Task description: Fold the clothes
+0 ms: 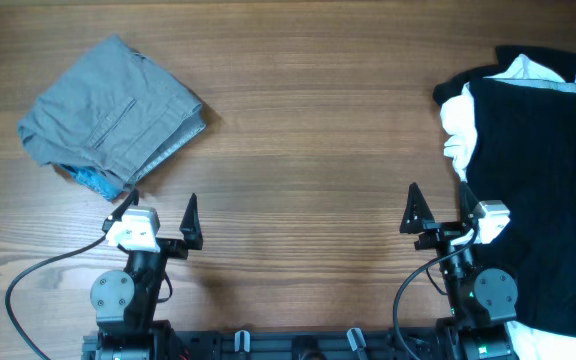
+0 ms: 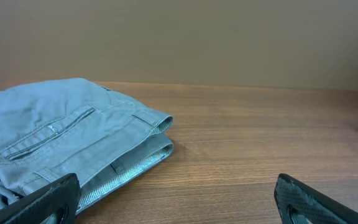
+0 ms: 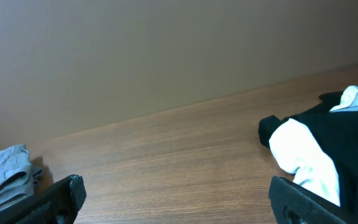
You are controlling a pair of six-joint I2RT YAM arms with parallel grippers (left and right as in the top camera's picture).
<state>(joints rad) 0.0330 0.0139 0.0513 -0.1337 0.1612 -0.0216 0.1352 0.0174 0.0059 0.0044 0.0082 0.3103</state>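
The clothes lie in two heaps on the wooden table. Folded grey shorts (image 1: 113,110) sit at the far left, a light-blue piece (image 1: 93,180) peeking out beneath them. A large black garment (image 1: 538,180) with a white one (image 1: 458,135) under it covers the right side. My left gripper (image 1: 160,208) stands open just in front of the shorts (image 2: 61,143), touching nothing. My right gripper (image 1: 438,208) is open too, its right finger close beside the black garment (image 3: 347,137) and the white piece (image 3: 303,152). Nothing lies between either pair of fingers.
Bare wooden tabletop (image 1: 308,130) stretches between the two heaps. Both arm bases and their cables sit at the table's near edge (image 1: 298,345). The black garment runs off the right edge of the overhead view.
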